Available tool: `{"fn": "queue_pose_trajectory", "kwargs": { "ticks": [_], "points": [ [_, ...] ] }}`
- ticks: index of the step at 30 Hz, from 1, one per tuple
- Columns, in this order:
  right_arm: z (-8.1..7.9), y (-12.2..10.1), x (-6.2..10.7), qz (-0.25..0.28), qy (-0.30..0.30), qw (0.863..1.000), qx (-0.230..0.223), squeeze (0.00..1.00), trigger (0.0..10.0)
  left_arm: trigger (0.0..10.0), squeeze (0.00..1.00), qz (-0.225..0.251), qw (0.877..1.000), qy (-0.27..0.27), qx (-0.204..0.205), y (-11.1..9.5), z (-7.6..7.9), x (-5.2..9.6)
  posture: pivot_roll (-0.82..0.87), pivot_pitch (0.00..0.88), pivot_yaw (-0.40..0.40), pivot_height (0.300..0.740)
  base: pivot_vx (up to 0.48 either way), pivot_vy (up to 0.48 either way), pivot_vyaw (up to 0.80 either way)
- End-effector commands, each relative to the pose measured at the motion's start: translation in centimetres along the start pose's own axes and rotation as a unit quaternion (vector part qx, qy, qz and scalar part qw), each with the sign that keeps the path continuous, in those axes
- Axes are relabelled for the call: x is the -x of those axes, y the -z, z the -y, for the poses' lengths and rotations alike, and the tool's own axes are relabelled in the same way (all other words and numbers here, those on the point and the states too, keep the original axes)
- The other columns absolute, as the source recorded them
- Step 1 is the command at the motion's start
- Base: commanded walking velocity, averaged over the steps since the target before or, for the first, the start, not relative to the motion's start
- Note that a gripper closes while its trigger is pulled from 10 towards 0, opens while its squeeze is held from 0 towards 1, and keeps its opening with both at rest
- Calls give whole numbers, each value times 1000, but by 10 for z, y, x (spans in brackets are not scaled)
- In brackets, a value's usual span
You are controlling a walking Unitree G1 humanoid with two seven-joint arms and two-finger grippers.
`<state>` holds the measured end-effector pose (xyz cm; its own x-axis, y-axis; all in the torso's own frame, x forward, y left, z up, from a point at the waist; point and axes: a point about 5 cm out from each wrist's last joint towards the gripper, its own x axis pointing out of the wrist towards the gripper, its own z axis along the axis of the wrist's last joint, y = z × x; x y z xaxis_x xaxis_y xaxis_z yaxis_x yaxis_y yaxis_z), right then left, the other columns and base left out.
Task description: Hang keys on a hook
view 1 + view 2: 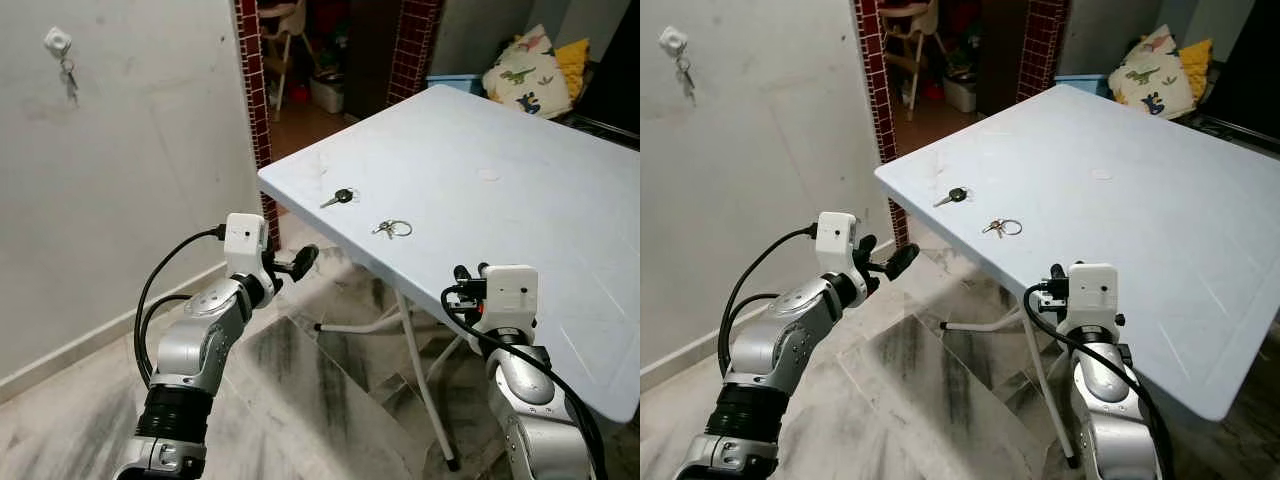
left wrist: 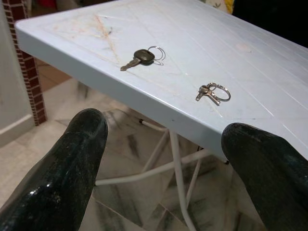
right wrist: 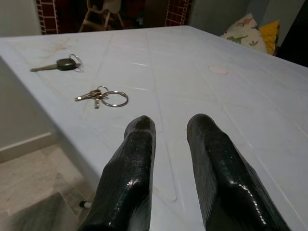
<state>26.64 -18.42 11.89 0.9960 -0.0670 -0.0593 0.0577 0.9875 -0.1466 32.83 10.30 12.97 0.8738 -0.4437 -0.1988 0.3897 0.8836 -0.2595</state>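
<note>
The white folding table (image 1: 520, 170) was the anchor, and two sets of keys lay on it near its front-left edge. The dark-headed key (image 1: 337, 197) sat closest to the table's corner, and the small key bunch on a ring (image 1: 392, 229) lay just beside it, further in along the edge. How many keys the bunch held was too small to tell.

The left gripper (image 2: 166, 159) hovered off the table's edge, higher than the tabletop but short of it, its fingers (image 2: 79, 159) spread wide with nothing between them. The right gripper (image 3: 171, 127) hung just above the tabletop, near the bunch but apart from it. Its fingers (image 3: 132, 159) stood a narrow gap apart and held nothing. In the head views those fingers were mostly hidden behind the right wrist's white housing (image 1: 508, 290).

Up on the grey wall, well away from the table to its left, a small white hook (image 1: 57, 41) had something dark dangling from it (image 1: 68, 77), probably keys, too small to be sure. The table's legs (image 1: 415, 370) were partly hidden by the top and the right arm.
</note>
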Motion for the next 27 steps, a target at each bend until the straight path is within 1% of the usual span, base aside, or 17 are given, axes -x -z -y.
{"fn": "queue_pose_trajectory", "kwargs": {
  "ticks": [1, 13, 16, 19, 22, 25, 27],
  "points": [
    [-3, -8, -2, 17, -5, 1000, -2, 0, 10000, 10000, 0, -5, 1000, -12, -1, 1, -4, 2, -7, 0, 11, 740, 364, 0, 0],
    [-5, -8, -2, 16, -13, 1000, -1, 0, 10000, 10000, 0, -14, 1000, -9, -2, 5, -2, 2, -7, 0, 9, 740, 361, 0, 0],
    [-6, -8, -2, 15, -14, 1000, 0, 0, 10000, 10000, 0, -24, 1000, -11, 2, 8, -2, 2, -2, 0, 9, 740, 0, 0, 0],
    [-7, -8, -3, 15, -14, 1000, 0, 0, 10000, 10000, 0, -22, 1000, -10, 0, 8, -1, 3, -2, 0, 9, 740, 0, 0, 0],
    [-7, -8, -4, 15, -14, 1000, 2, 0, 10000, 10000, 0, -10, 1000, -3, -4, 7, 2, 3, 1, 0, 7, 740, 0, 0, 0],
    [-6, -7, -4, 14, -14, 1000, 2, 0, 10000, 10000, 0, -11, 1000, -2, -3, 7, 4, 3, 2, 0, 5, 740, 0, 0, 0],
    [-7, -8, -4, 14, -14, 1000, 2, 0, 10000, 10000, 0, -11, 1000, 0, -1, 8, 5, 4, 2, 0, 5, 740, 0, -261, 0]
  ]
}}
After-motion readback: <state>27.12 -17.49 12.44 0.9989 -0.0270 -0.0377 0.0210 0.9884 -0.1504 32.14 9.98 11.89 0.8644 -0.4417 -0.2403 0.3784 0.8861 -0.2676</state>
